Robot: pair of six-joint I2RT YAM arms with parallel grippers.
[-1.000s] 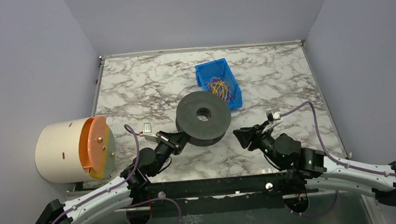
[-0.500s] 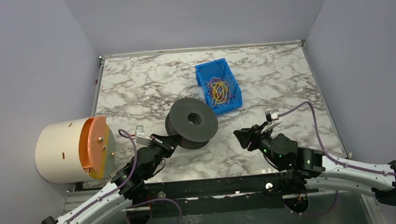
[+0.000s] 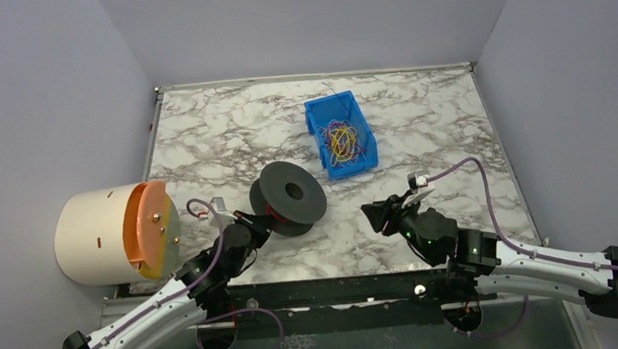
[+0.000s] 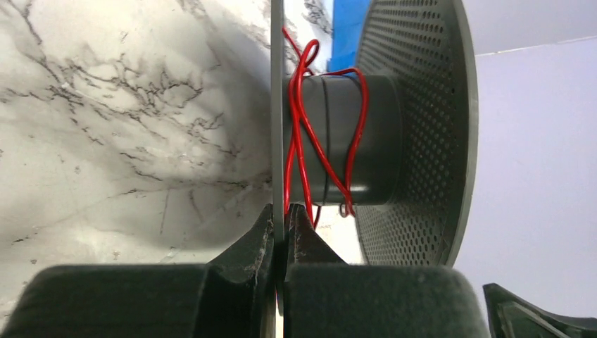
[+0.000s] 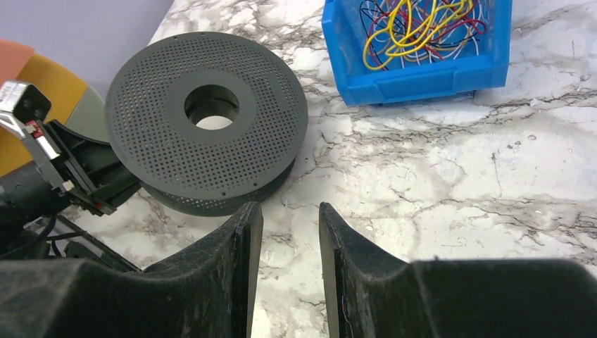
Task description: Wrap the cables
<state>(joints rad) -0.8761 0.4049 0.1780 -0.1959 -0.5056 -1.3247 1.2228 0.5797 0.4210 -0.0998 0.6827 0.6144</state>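
Observation:
The cables lie as a yellow, red and purple tangle in a blue bin at mid-table; the right wrist view shows the cables too. A black perforated spool is tilted up on its edge left of the bin. My left gripper is shut on the thin near flange of the spool. A red cable loops loosely round the spool's core. My right gripper hovers open over bare marble, right of the spool, with nothing between its fingers.
A white cylinder with an orange lid lies on its side at the table's left edge, close to the left arm. Grey walls enclose the table at the back and both sides.
The left gripper has drawn the spool left and toward the near edge, tipping it more upright and uncovering the bin. The right arm has barely moved.

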